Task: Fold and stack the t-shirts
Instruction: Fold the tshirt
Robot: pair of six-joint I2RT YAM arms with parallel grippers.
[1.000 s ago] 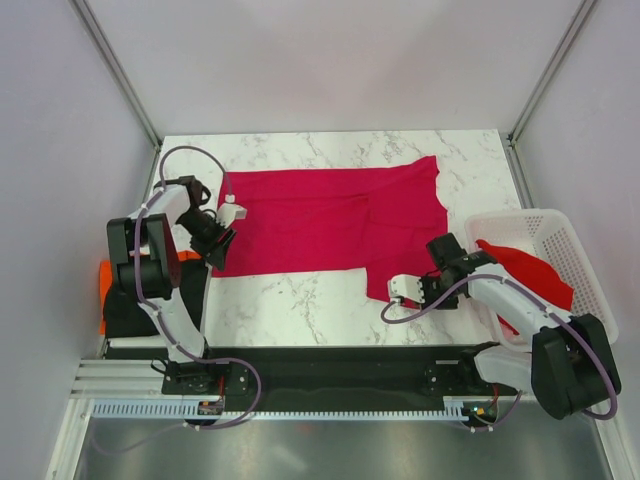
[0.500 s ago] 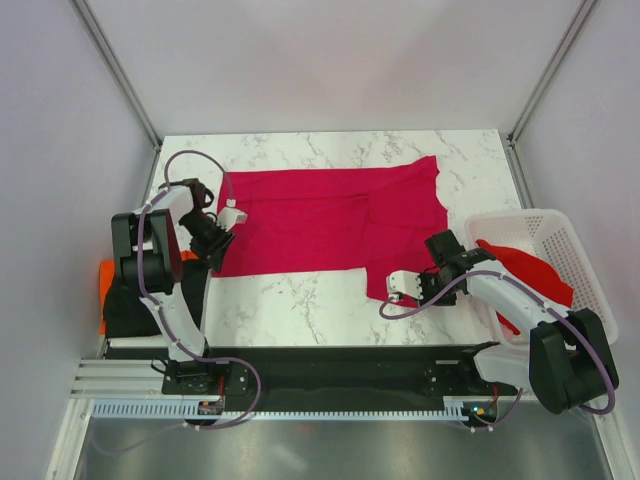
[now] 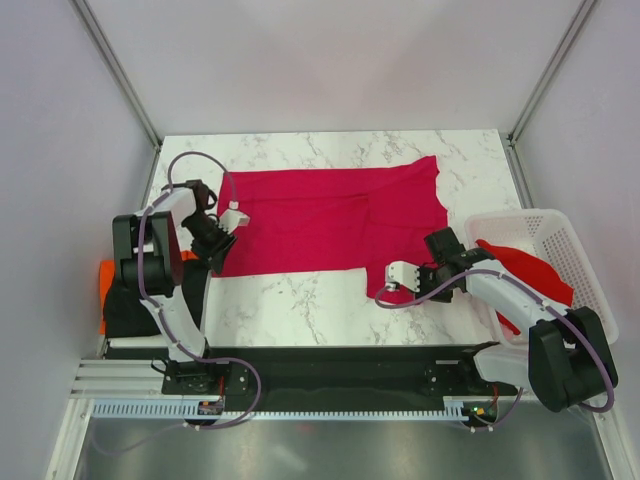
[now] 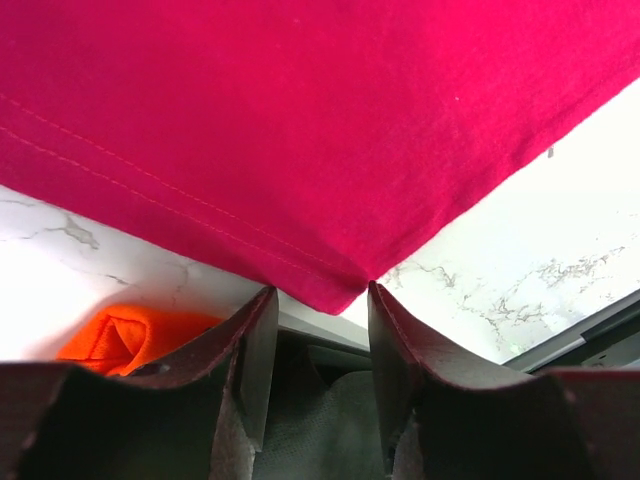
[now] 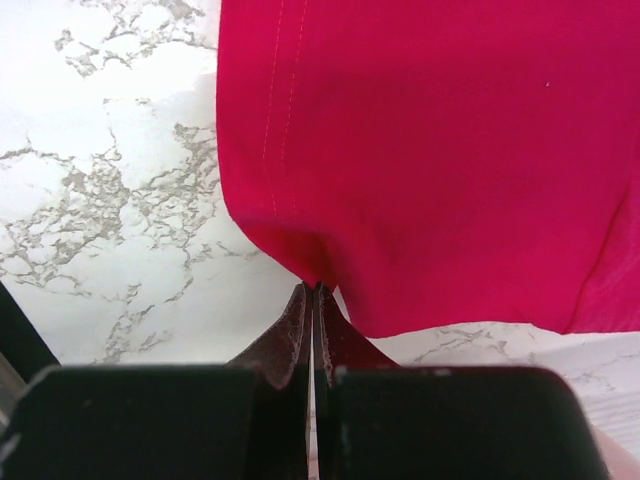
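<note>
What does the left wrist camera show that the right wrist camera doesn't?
Only the left wrist view: the left claw with its fingers apart, a corner of the crimson shirt lying between the tips, and a bit of orange cloth beyond the edge of the marble table, lower left. Only the right wrist view: the right claw shut, pinching the shirt's stitched edge into a small bunch. Both: the same crimson shirt spread over the marble table.

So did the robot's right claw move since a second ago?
Yes. The right gripper slid a little farther from the table's near edge, toward the far side, shut on the crimson t-shirt's corner.
</note>
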